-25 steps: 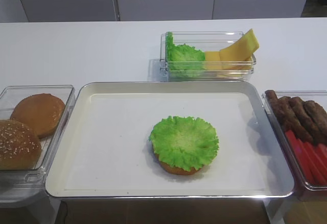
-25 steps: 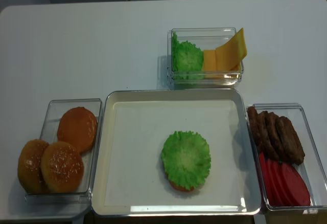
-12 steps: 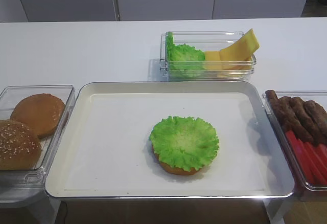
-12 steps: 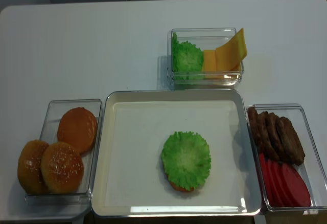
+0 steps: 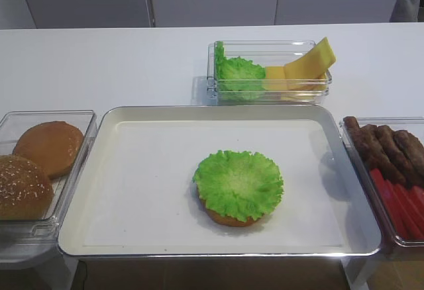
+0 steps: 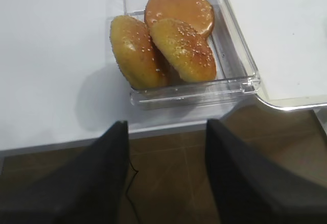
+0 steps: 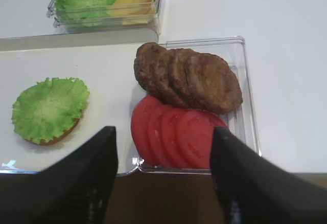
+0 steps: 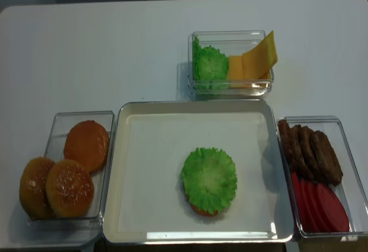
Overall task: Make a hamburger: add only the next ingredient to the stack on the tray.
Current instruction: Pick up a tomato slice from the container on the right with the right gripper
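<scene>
The tomato slice (image 7: 176, 134) I want sits w/ others, overlapped in a row, at the near end of the clear box (image 7: 246, 88) just right of the tray (image 5: 106, 191). Nothing on it yet, not touched. The stack (image 5: 238, 185), bun base w/ lettuce on top, sits mid-tray, a bit toward the front, apart from the box.

What's changed vs a sec ago: almost nothing on the table. Food, boxes, tray all sit where they were, and neither arm shows in the overhead views. My right pincer (image 7: 163, 178) has its fingers spread, both dark tips low in its own cam w/ the tomatoes between and beyond them, nothing held. I'd say that means lined up for the pick, descent not begun. Left pincer (image 6: 166, 168) also open and empty, hanging off the table edge near the buns.

Boxes: right one has brown patties (image 7: 189, 78) at the far end, tomatoes near. Back box (image 5: 270, 71) holds spare lettuce (image 5: 238, 75) + cheese slices (image 5: 308, 61). Left box (image 8: 60, 131) holds three buns (image 8: 86, 142), two seeded.
</scene>
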Available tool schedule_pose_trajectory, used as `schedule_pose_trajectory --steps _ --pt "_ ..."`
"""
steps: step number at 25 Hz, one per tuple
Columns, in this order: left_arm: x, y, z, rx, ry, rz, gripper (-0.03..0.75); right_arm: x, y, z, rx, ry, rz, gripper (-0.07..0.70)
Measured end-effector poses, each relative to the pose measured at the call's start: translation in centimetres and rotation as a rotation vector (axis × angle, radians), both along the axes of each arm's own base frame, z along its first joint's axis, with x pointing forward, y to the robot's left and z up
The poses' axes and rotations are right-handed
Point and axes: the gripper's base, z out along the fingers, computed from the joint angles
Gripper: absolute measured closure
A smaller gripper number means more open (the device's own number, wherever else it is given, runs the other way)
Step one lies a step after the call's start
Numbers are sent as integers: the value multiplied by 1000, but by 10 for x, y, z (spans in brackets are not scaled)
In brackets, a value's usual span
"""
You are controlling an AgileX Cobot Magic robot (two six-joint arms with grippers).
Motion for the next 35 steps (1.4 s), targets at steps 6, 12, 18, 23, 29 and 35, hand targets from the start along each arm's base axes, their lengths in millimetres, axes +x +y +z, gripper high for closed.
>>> schedule_pose_trajectory --steps 6,12,18,23,29,35 --pt "0 0 0 0 0 0 356 47 4 24 32 136 12 197" --pt "0 0 0 0 0 0 356 74 7 35 5 193 60 227" --pt "0 0 0 0 0 0 356 76 9 35 26 209 76 233" --pt "0 0 0 0 0 0 356 86 13 29 12 256 106 234" --pt "0 0 0 0 0 0 356 117 25 10 -15 385 147 239" --pt "0 0 0 0 0 0 356 137 48 -13 -105 506 163 260"
